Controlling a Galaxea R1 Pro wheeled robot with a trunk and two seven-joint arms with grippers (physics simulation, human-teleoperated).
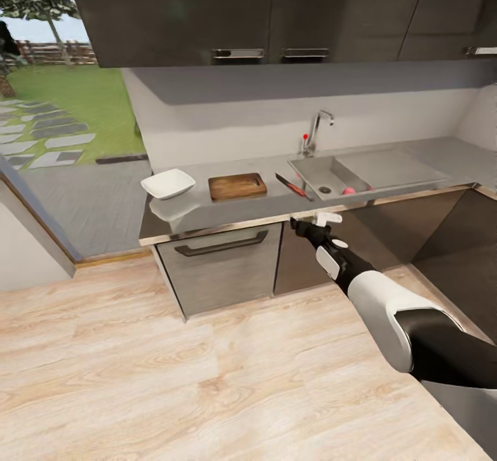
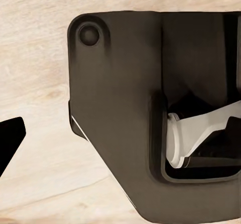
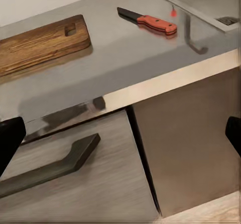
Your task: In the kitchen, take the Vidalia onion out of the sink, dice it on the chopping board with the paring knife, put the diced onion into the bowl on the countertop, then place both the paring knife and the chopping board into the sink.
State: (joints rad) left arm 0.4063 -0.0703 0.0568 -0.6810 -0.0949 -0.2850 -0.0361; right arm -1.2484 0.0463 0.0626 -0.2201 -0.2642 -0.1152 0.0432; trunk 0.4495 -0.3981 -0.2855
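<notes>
Right arm is stretched forward toward the cabinet front, right gripper [image 1: 308,225] hanging just below the edge of the countertop [image 1: 228,211], in front of the spot where the paring knife [image 1: 290,185] lies. Its fingers sit wide apart, dark tips at both edges of the right wrist view, nothing between them. Left gripper: the left wrist view shows one dark fingertip [image 2: 10,141] at the frame edge over the wood floor [image 2: 35,58] and a dark robot body part [image 2: 120,108] with a white piece inside it; can't tell whether that gripper is open or closed. The Vidalia onion [image 1: 348,190] sits in the sink [image 1: 366,171] basin, near the round drain, toward the front wall. Tap [image 1: 315,130] with red knob stands at the back edge of the sink. Paring knife rests flat on the countertop just beside the sink's left rim, red-orange handle toward the sink, dark blade pointing toward the back wall; also clear in the right wrist view [image 3: 149,21]. Chopping board [image 1: 237,186] lies flat to the left of the knife, apart from it, slot hole at the end nearer the knife [image 3: 42,42]. Bowl [image 1: 168,183] sits near the left end of the countertop, apart from the board, nothing visible in it. Below the counter, a drawer with a dark handle [image 3: 47,169].
</notes>
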